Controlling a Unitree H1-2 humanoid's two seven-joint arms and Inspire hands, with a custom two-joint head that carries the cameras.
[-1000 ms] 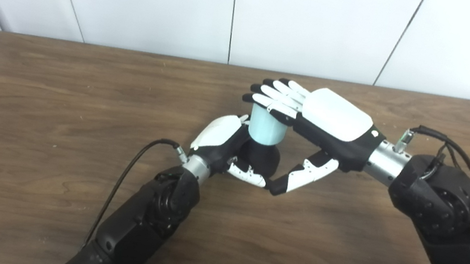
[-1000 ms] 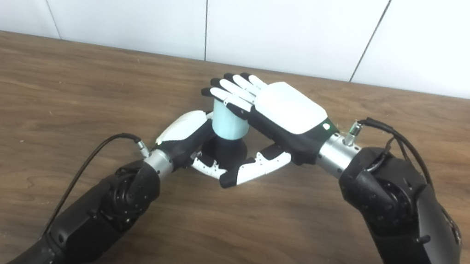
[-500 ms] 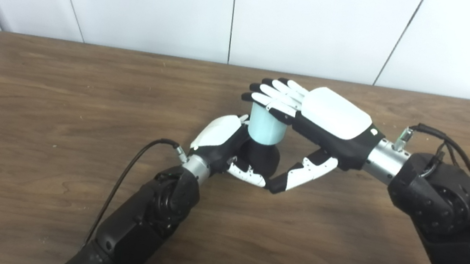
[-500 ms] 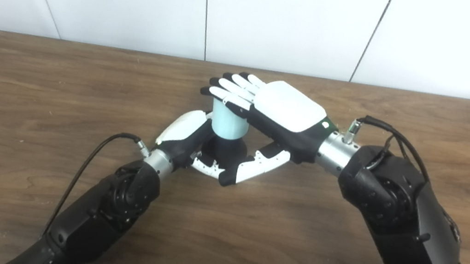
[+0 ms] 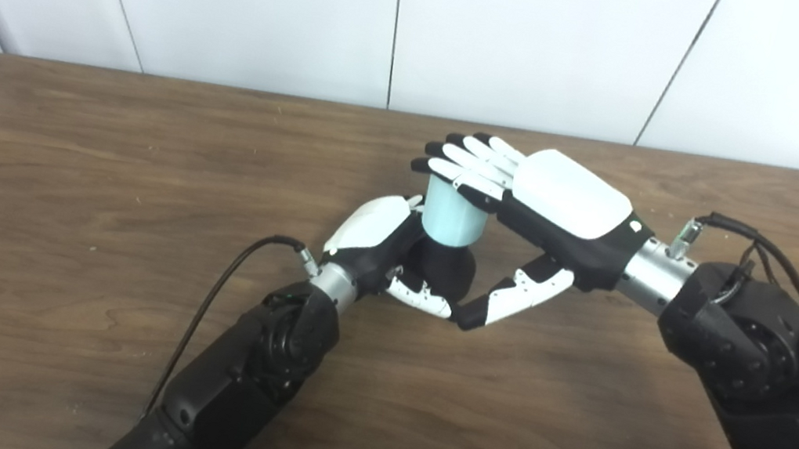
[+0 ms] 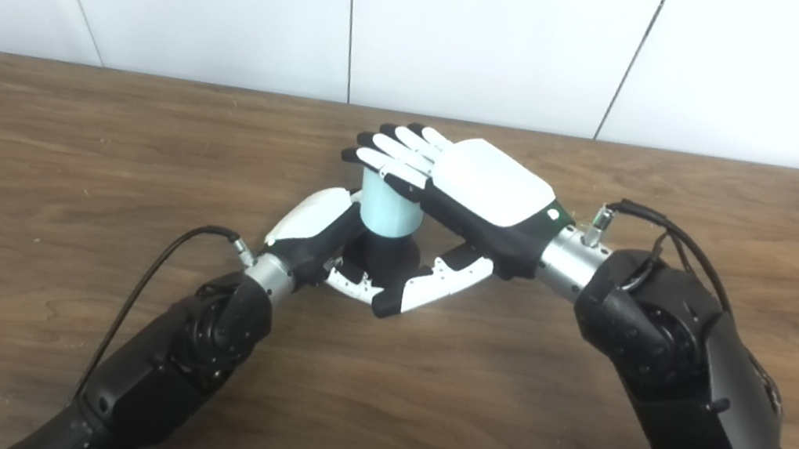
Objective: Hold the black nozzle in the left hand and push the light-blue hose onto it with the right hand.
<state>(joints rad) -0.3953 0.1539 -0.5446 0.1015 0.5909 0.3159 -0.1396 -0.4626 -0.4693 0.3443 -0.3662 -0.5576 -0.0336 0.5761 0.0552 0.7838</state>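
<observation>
Brown wood grain covers the table (image 5: 62, 150), which runs the full width of the view below white wall panels (image 5: 538, 39). From the lower left, the left arm rises toward the middle, a black cable (image 5: 213, 307) looping off its wrist. The left hand (image 5: 384, 250) is clenched around the black nozzle (image 5: 444, 267), fingers curled under and around the dark body, so the nozzle sits in its grasp near the centre of the table. Standing upright on top of the nozzle, and touching it, is the light-blue hose (image 5: 454, 213), a short pale cylinder; how far it is seated over the nozzle cannot be told. Over the hose lies the right hand (image 5: 537, 202), palm down, its fingers (image 5: 468, 160) stretched flat across the top end of the hose rather than wrapped around it, resting on or just above that end. Its thumb (image 5: 511, 301) hangs down apart from the fingers, the tip just beside the left hand's fingers below the nozzle. This hand is released, clasping nothing. Further right, the right arm slants in from the lower right corner, with a cable (image 5: 760, 247) curving over its wrist.
</observation>
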